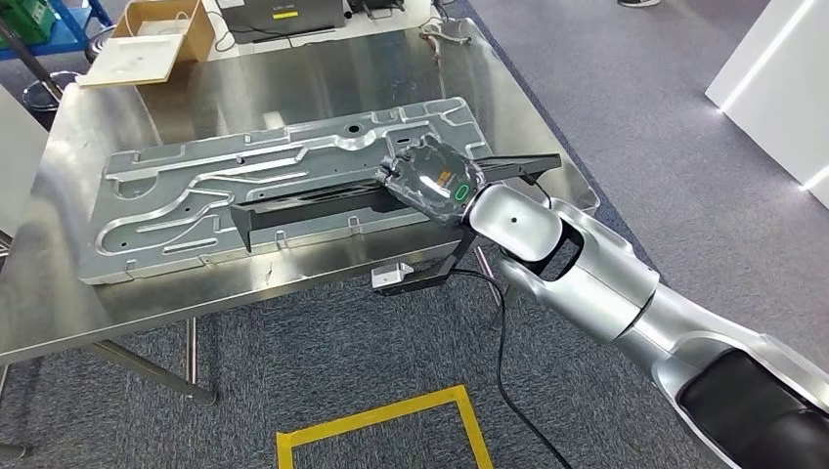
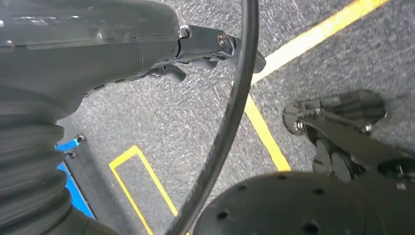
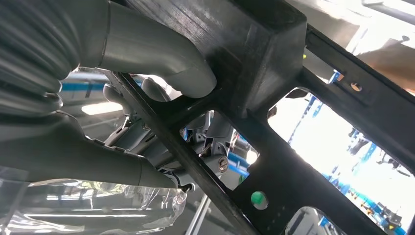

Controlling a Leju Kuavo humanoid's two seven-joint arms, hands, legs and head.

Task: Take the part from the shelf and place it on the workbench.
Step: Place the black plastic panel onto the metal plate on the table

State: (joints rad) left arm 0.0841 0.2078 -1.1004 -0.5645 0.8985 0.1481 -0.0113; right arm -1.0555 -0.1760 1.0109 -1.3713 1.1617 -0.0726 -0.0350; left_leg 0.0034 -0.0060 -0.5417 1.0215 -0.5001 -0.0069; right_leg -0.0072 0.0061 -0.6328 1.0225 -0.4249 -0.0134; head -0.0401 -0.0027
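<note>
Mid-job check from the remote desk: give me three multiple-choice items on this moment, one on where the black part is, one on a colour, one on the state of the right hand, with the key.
1. Where is the long black part?
A. Over the grey metal panel on the workbench
B. On the carpet
C. Inside the cardboard box

2. What colour is the tape outline on the floor?
A. Red
B. Yellow
C. White

3. What is the right hand doing?
A. Hanging open beside the bench
B. Resting flat on the carpet
C. Gripping the black part

Key: 1 A, the head view shows the part stretched along the panel; 2 B, the outline on the carpet is yellow; 3 C, the right wrist view shows thumb and fingers wrapped on the black frame.
</note>
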